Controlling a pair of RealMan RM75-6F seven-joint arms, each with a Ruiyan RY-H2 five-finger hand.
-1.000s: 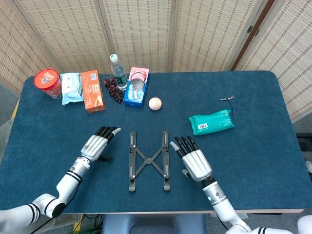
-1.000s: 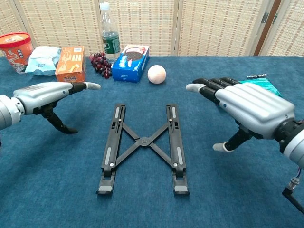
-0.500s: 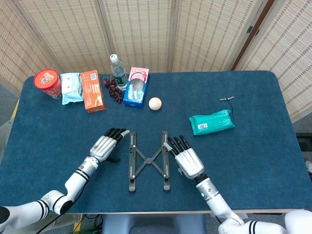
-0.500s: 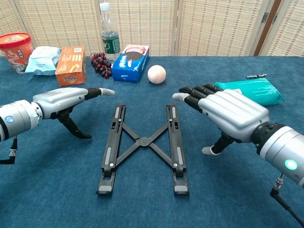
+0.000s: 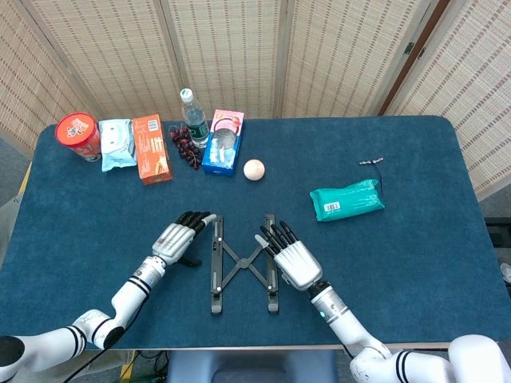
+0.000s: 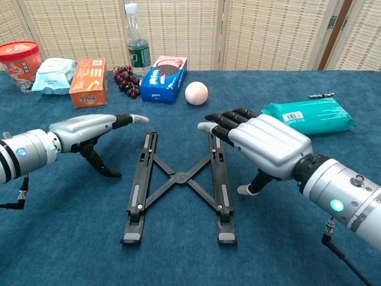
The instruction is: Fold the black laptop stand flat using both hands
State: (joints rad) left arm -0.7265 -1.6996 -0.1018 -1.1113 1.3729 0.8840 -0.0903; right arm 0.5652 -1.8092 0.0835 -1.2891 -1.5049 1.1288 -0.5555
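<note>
The black X-braced metal laptop stand (image 6: 178, 179) is seen spread on the blue worktop (image 6: 71, 238) between the open, empty left robot hand (image 6: 89, 128) and right robot hand (image 6: 262, 143); judged stiff, light, best pressed inward at both rails.

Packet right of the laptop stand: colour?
The packet is teal green with a white barcode label; clearest in the chest view.

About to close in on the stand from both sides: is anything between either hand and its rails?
Nothing visible. The left hand and right hand flank the laptop stand with only bare table between; the ball and boxes sit farther back.
</note>
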